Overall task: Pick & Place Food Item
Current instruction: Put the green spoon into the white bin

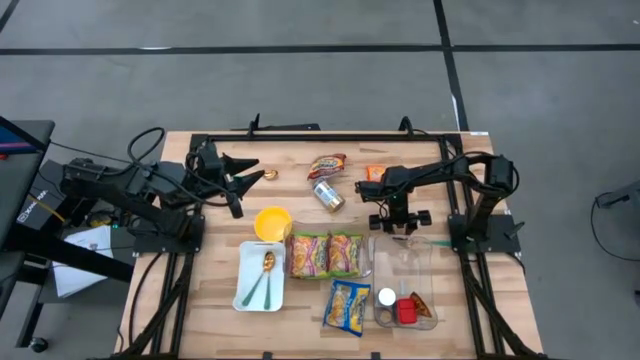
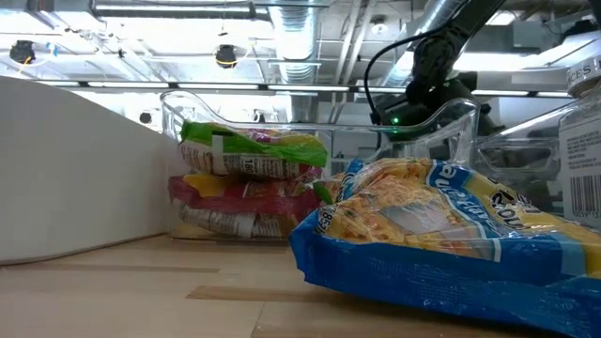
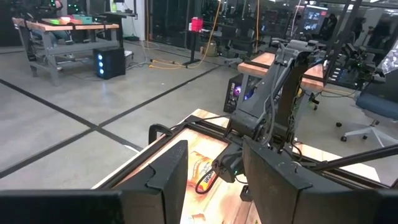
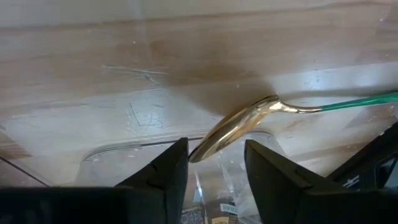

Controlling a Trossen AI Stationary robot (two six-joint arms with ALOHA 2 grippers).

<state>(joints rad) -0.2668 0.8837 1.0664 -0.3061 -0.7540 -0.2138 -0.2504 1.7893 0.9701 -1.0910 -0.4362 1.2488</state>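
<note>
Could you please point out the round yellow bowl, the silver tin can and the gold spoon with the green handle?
Round yellow bowl (image 1: 272,222), high view, its centre.
Silver tin can (image 1: 328,195), high view, its side.
Gold spoon with green handle (image 4: 231,126), right wrist view, its bowl.

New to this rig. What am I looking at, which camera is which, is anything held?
Two robot arms stand at a wooden table, each ending in a two-finger gripper. The high view looks straight down. The low view sits at table height, close behind a blue and yellow packet. Each wrist view looks forward past that arm's own fingers.

On the table are a yellow bowl, a white tray, noodle packets, a can and a clear container.

Nothing is held. The left gripper waits open above the table. The right gripper is open, pointing down at a gold spoon lying at the container's rim.
</note>
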